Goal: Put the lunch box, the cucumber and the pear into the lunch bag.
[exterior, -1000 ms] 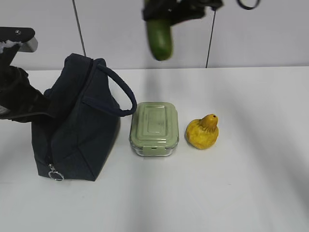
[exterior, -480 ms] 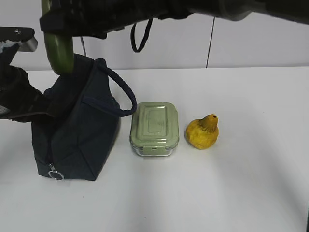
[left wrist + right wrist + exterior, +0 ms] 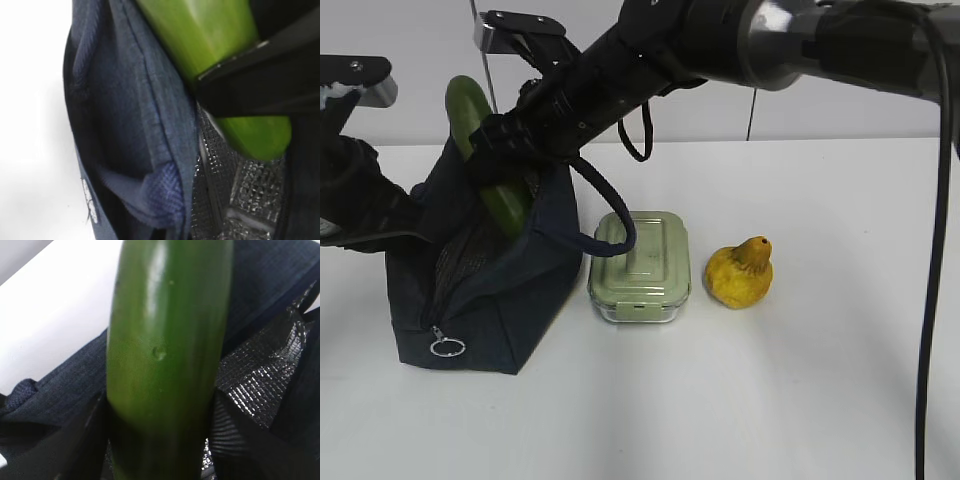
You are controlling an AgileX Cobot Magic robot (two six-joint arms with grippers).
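Clamping the cucumber (image 3: 490, 165), the right end effector (image 3: 515, 135) angled it into the lunch bag (image 3: 480, 290) mouth; the left end effector's (image 3: 360, 205) grip could not be told; beyond the right end effector, lunch box (image 3: 640, 265) and pear (image 3: 740, 275) lay unpacked on the tabletop (image 3: 770, 400).

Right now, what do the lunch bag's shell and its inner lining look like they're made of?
Lunch bag shell: dark navy woven fabric, matte; the weave and stitched seams show in the left wrist view. Lining: shiny silvery sheet with a grid texture under black mesh, probably insulating foil, though that is a guess from its glint.
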